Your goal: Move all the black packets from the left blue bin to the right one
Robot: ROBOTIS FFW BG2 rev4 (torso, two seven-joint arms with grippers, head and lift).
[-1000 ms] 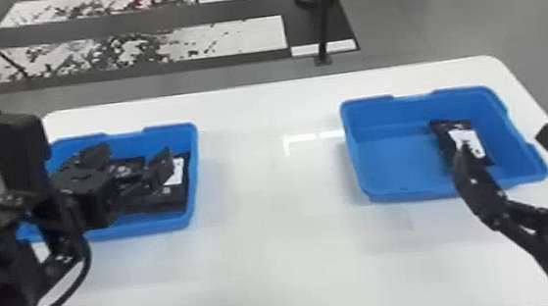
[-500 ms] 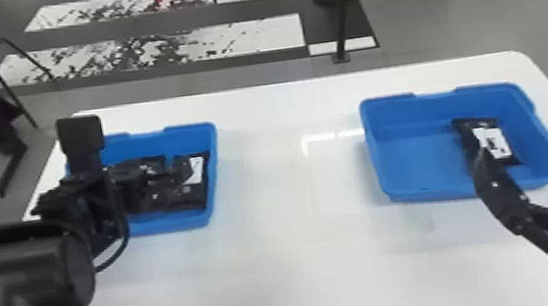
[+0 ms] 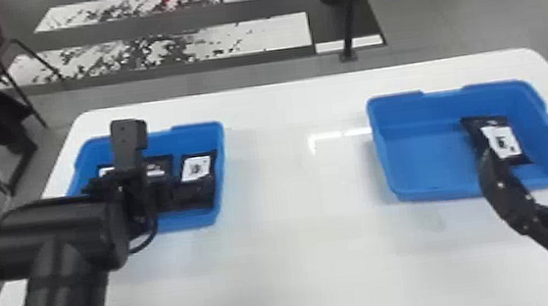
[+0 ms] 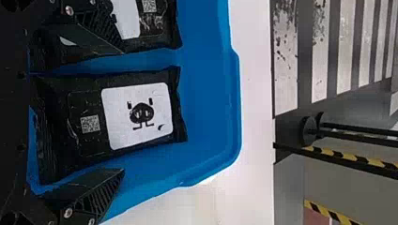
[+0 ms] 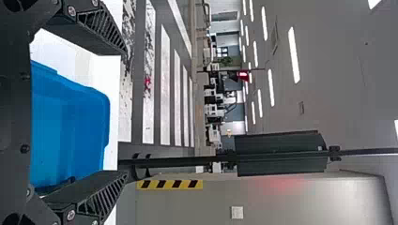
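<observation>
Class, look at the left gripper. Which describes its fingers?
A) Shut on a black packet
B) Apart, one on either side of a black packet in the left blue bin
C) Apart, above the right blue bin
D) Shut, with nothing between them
B: in the left wrist view, the left gripper has its fingers spread, one on either side of a black packet in the left blue bin.

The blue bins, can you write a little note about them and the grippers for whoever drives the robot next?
Left gripper: open, fingers either side of a black packet in the left bin, not gripping.
Right gripper: open, at the right bin's near side, holding nothing.
Done: one packet in the right bin.
Left to do: that black packet and others beside it; the left arm hides the exact count.
</observation>
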